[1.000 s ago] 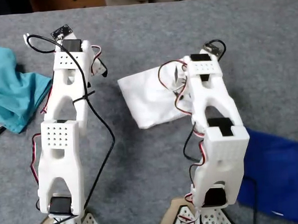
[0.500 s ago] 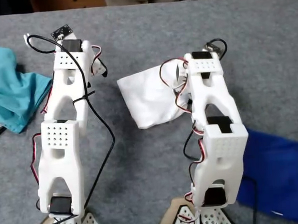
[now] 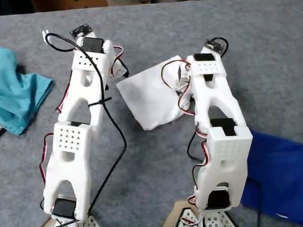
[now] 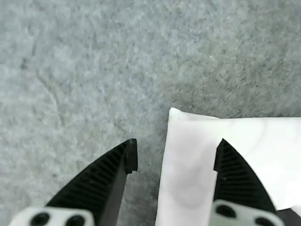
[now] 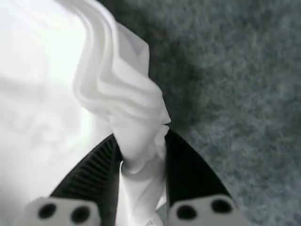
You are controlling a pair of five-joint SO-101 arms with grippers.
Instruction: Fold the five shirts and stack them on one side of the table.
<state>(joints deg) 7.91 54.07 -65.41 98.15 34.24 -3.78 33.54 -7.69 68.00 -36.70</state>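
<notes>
Grey, felt-like table surface (image 3: 152, 32) seen from above, with a strip of brown wood (image 3: 69, 1) beyond its far edge. At the left edge lies a crumpled teal shirt (image 3: 11, 95), well apart from the left gripper (image 4: 176, 141), whose jaws stand wide astride a corner of the white shirt (image 3: 150, 95), one finger over bare grey surface and the other over cloth. The white shirt lies mid-table between the two arms, the right gripper (image 5: 140, 136) is clamped on a bunched ridge of its fabric, and a dark blue shirt (image 3: 286, 172) lies flat at the near right corner.
</notes>
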